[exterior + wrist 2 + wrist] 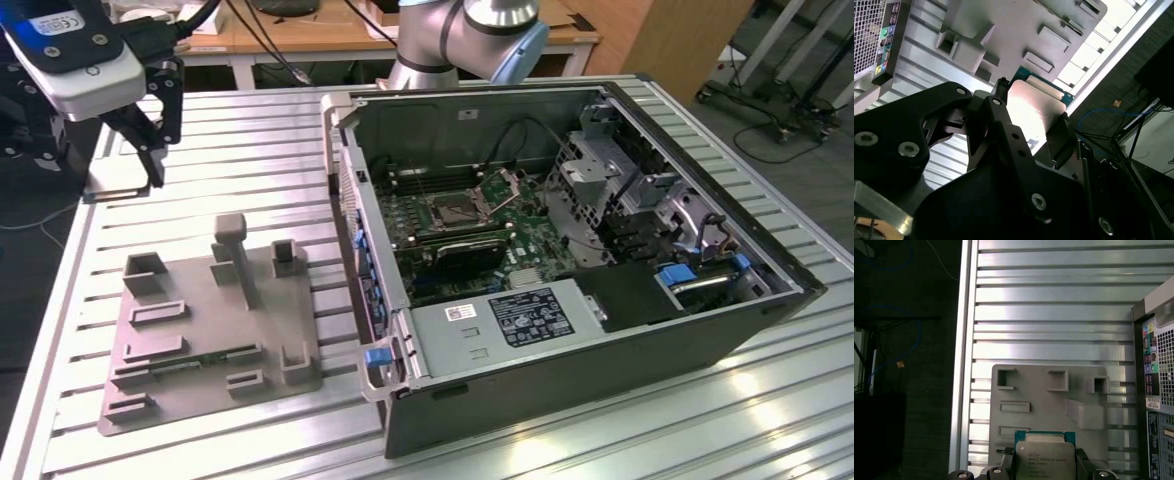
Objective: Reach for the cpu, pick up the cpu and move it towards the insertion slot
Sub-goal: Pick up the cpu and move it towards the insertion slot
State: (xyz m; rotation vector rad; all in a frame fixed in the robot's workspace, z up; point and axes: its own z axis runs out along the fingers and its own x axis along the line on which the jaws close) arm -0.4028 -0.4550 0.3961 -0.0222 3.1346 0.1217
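Silver on top, green at the rim: holds the cpu by two opposite edges, pinched flat between the jaws; hangs high over the slatted table at the exterior view's far left, on the far side of the grey fixture tray; stands well apart from the insertion slot, sunk in the green motherboard inside the open computer case to the exterior view's right. Grips only thin edges, so risks a slip or a twist under any jolt; could drop the chip onto the tray or the table. Has the case's raised left wall between chip and slot; risks clipping it if carried too low. Faces the hinged retention plate, standing open just beside the slot, and loose cables farther in; could snag on either. Probably harms the socket's contacts if brought in tilted or turned the wrong way.
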